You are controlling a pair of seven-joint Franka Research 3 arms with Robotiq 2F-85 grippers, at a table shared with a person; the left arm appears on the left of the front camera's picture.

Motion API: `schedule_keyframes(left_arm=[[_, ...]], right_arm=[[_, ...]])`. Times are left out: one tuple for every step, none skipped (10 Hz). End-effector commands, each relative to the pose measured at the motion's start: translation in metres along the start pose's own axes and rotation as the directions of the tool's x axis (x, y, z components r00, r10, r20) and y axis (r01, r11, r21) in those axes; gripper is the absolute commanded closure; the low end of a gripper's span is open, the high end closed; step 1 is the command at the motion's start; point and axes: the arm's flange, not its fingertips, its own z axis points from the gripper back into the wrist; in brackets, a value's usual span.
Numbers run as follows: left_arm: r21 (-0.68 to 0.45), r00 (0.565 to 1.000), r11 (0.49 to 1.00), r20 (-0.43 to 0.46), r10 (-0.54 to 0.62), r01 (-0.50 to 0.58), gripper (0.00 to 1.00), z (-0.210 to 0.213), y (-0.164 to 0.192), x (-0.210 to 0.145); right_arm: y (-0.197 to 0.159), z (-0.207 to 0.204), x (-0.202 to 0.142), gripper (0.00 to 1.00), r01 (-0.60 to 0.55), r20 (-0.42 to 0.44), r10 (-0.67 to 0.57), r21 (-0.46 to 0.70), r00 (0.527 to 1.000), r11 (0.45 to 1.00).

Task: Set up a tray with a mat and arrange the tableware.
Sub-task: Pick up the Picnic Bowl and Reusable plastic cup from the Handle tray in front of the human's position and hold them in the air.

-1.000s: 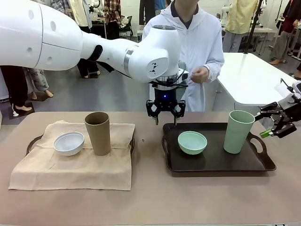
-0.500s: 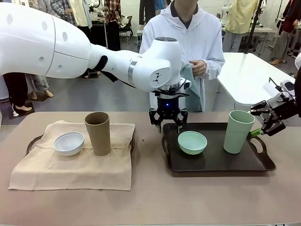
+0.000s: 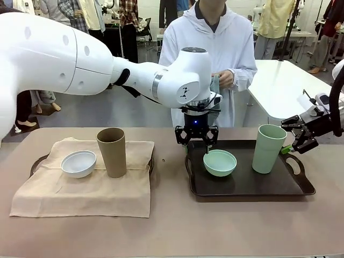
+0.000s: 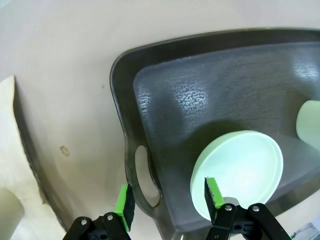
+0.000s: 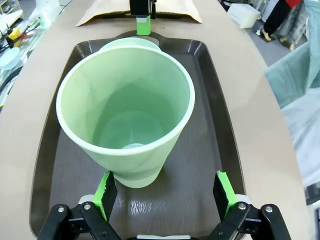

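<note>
A mint green bowl (image 3: 220,162) and a mint green cup (image 3: 267,149) stand on a bare dark tray (image 3: 250,185). My left gripper (image 3: 196,141) hangs open over the tray's left end. In the left wrist view (image 4: 169,202) one finger is over the bowl's (image 4: 240,170) rim and the other is outside the tray's (image 4: 150,100) handle. My right gripper (image 3: 298,137) is open just right of the cup. In the right wrist view (image 5: 165,192) the cup (image 5: 125,110) rises just ahead of the spread fingers. A white bowl (image 3: 78,163) and a tan cup (image 3: 111,152) sit on a beige mat (image 3: 80,193).
The beige mat covers a second tray (image 3: 36,163) at the table's left. A person stands at the far side holding a teal cloth (image 3: 215,86) at chest height. A white table (image 3: 290,86) stands behind on the right.
My left gripper has come down and to the right, to the mint bowl's rim. My right gripper has moved in toward the mint cup, which now stands slightly further left. The person still holds up the teal cloth.
</note>
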Motion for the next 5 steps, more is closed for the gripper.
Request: schedule_keyframes(left_arm=[[-0.001, 0.999, 1.000, 0.020, 0.028, -0.028, 0.26, 0.020, 0.006, 0.002], [0.000, 1.000, 1.000, 0.000, 0.000, 0.000, 0.26, 0.000, 0.000, 0.000], [0.000, 1.000, 1.000, 0.000, 0.000, 0.000, 0.26, 0.000, 0.000, 0.000], [0.000, 1.000, 1.000, 0.000, 0.000, 0.000, 0.26, 0.000, 0.000, 0.000], [-0.002, 1.000, 1.000, 0.008, 0.006, -0.006, 0.26, 0.004, 0.001, 0.004]], right_arm=[[-0.003, 0.001, 0.003, 0.00, 0.063, 0.042, -0.064, 0.025, 0.997, 0.998], [0.000, 0.000, 0.000, 0.00, 0.000, 0.000, 0.000, 0.000, 1.000, 1.000], [0.000, 0.000, 0.000, 0.00, 0.000, 0.000, 0.000, 0.000, 1.000, 1.000], [0.000, 0.000, 0.000, 0.00, 0.000, 0.000, 0.000, 0.000, 1.000, 1.000], [0.000, -0.001, -0.001, 0.00, 0.015, 0.009, -0.015, 0.009, 1.000, 1.000]])
